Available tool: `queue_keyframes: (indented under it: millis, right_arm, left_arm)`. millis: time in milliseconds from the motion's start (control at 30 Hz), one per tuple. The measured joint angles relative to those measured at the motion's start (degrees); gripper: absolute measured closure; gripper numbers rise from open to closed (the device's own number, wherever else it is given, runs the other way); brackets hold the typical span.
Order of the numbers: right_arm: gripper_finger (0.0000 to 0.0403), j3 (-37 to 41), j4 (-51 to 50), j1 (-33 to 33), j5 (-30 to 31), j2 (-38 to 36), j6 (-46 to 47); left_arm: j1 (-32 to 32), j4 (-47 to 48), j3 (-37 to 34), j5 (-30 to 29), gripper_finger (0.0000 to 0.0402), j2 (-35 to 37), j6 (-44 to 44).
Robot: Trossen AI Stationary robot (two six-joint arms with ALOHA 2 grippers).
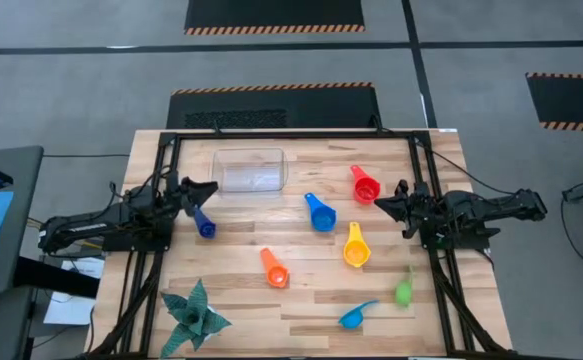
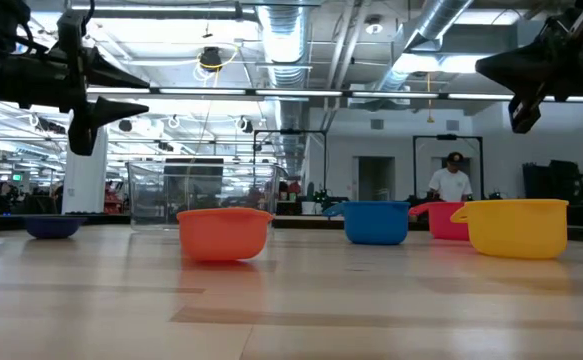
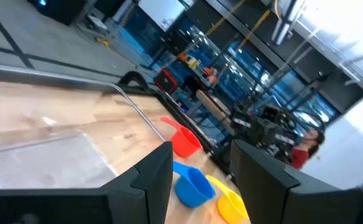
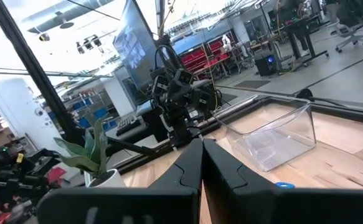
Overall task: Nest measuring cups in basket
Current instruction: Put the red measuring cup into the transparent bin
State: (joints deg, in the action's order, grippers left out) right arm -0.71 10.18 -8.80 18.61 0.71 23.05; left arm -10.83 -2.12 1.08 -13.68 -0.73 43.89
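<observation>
Clear basket [image 1: 250, 169] empty, upright at about 12 o'clock of desk [image 1: 301, 300], toward the far edge, a bit left of centre. No cups nested in it.

Cups all loose on desk, well apart from each other:
- dark blue cup [image 1: 205, 227] at 9 o'clock, just beside left end effector, low view shows it sitting on the wood [image 2: 53, 227]
- red cup [image 1: 365, 187] at 2 o'clock, right of basket
- blue cup [image 1: 320, 213] near centre, between basket and yellow
- yellow cup [image 1: 356, 249] at 3–4 o'clock
- orange cup [image 1: 274, 269] at 6 o'clock of centre, mouth up in low view [image 2: 224, 231]
- green cup [image 1: 404, 291] at 4–5 o'clock, near right edge
- light blue cup [image 1: 354, 317] at 5 o'clock, near front edge

Left end effector [image 1: 199, 199] at desk's left edge, raised above surface, fingers spread with clear gap in left wrist view [image 3: 201, 180], holding nothing. Dark blue cup just below/beside its tips, contact not clear.

Right end effector [image 1: 389, 203] at right edge, raised, just beside red cup, not touching. Fingers pressed together in right wrist view [image 4: 201, 163], nothing between them.

Teal paper plant [image 1: 193, 317] at 7 o'clock corner. Person [image 2: 450, 180] standing in the room beyond desk, seen in low view.
</observation>
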Motion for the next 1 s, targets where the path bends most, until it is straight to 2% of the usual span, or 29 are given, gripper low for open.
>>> queue_keyframes:
  millis: [233, 667, 800, 900, 1000]
  right_arm:
    - [0.0369, -0.09, 0.3, 0.0, 0.02, 0.0, 0.0]
    - [0.0369, -0.17, 0.15, 0.0, 0.2, 0.0, -0.04]
    - [0.0369, -0.17, 0.44, 0.0, 2.45, 0.0, 3.61]
    - [0.0369, -0.17, 4.05, 0.46, 4.31, 0.0, 8.21]
    - [0.0369, -0.2, 9.61, 1.67, 5.4, 0.09, 8.24]
  left_arm:
    - [-0.02, -0.12, 0.0, -1.65, 0.0249, 0.0, 1.84]
    - [-0.02, -0.08, 0.0, -2.14, 0.0249, 0.0, -0.22]
    - [-0.02, -0.43, 0.0, -2.76, 0.0249, 0.0, 3.52]
    - [-0.02, -5.29, -0.35, -4.8, 0.0249, -0.04, 7.44]
    - [-0.02, -11.86, -0.39, -8.78, 0.0249, -0.01, 9.24]
